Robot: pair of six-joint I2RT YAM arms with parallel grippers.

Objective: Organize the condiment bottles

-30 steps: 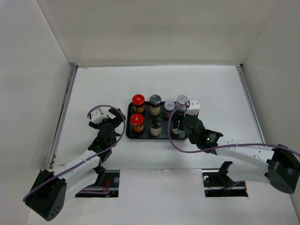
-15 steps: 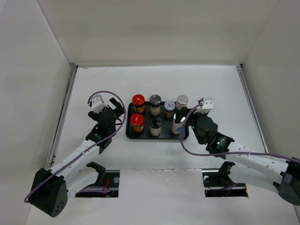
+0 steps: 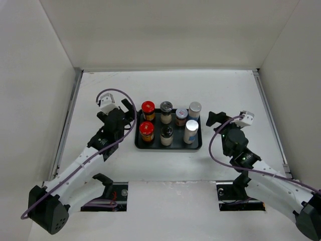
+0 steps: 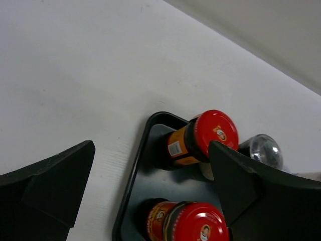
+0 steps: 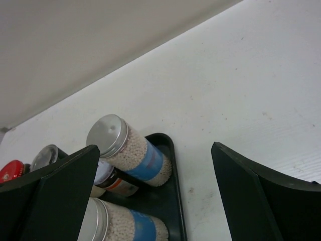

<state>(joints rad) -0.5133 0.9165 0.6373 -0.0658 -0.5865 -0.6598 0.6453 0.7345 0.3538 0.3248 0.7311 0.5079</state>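
Observation:
Several condiment bottles stand upright in a black tray [image 3: 137,131]. Two red-lidded jars [image 3: 148,106] [image 3: 146,128] are at its left end. Grey- and dark-lidded jars [image 3: 166,106] fill the middle. Two white silver-capped bottles [image 3: 195,107] [image 3: 191,125] are at its right end. My left gripper [image 3: 131,114] hangs open just left of the tray; in its wrist view the left gripper [image 4: 150,150] frames the red-lidded jars [image 4: 215,131]. My right gripper [image 3: 215,122] is open to the right of the tray, holding nothing. In its wrist view the right gripper [image 5: 155,148] faces a silver-capped bottle [image 5: 135,150].
White walls close in the table on the left, back and right. Bare white tabletop [image 3: 165,88] lies behind the tray, and more [image 3: 165,163] in front of it. The tray rim [image 5: 175,196] is the nearest edge to my right fingers.
My right gripper opened, let go of the silver-capped bottle in the tray's front right corner and drew back to the right. My left gripper shifted a little away from me.

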